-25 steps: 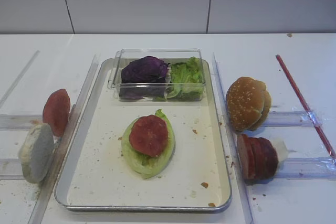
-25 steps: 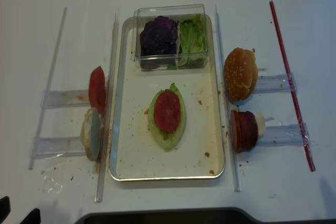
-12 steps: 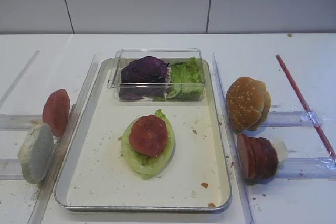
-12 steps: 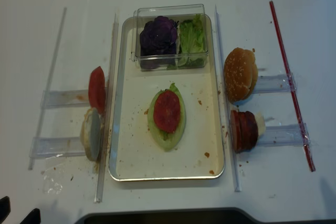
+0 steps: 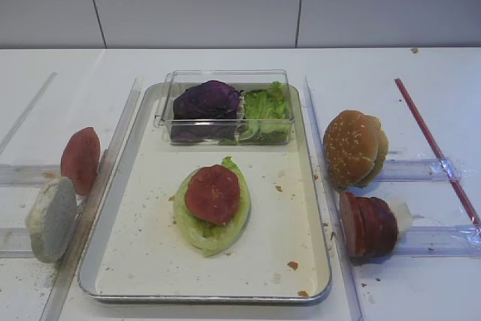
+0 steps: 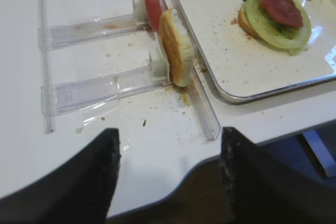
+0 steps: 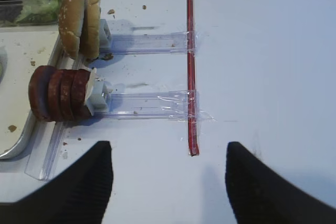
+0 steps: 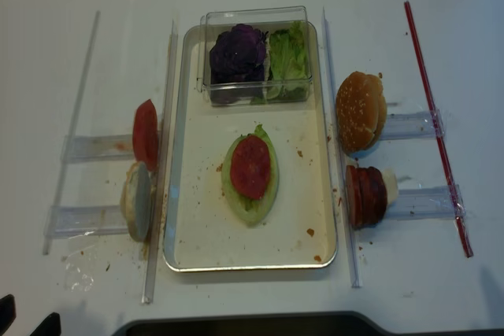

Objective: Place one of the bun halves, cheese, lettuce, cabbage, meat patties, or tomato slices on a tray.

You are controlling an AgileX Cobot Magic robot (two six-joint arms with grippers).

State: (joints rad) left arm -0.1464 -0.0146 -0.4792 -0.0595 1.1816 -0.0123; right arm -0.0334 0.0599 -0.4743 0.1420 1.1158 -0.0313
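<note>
On the silver tray [image 5: 278,249] lies a lettuce leaf [image 5: 204,234] with a tomato slice [image 5: 214,193] on top; a bun edge [image 6: 242,22] peeks from under it. Left of the tray, another tomato slice [image 5: 80,159] and a pale bun half [image 5: 51,218] stand on edge. To its right stand a sesame bun [image 5: 353,148] and stacked meat patties [image 5: 368,225]. Purple cabbage [image 5: 207,101] sits in a clear box. Cheese is out of view. My left gripper [image 6: 169,132] hangs open and empty over the table's front edge. My right gripper [image 7: 168,148] is open and empty, right of the patties.
The clear plastic box [image 5: 225,80] at the tray's far end also holds green lettuce [image 5: 264,110]. Clear plastic rails [image 6: 100,85] and holders flank the tray on both sides. A red strip [image 7: 190,61] runs along the table's right side. Crumbs dot the tray floor.
</note>
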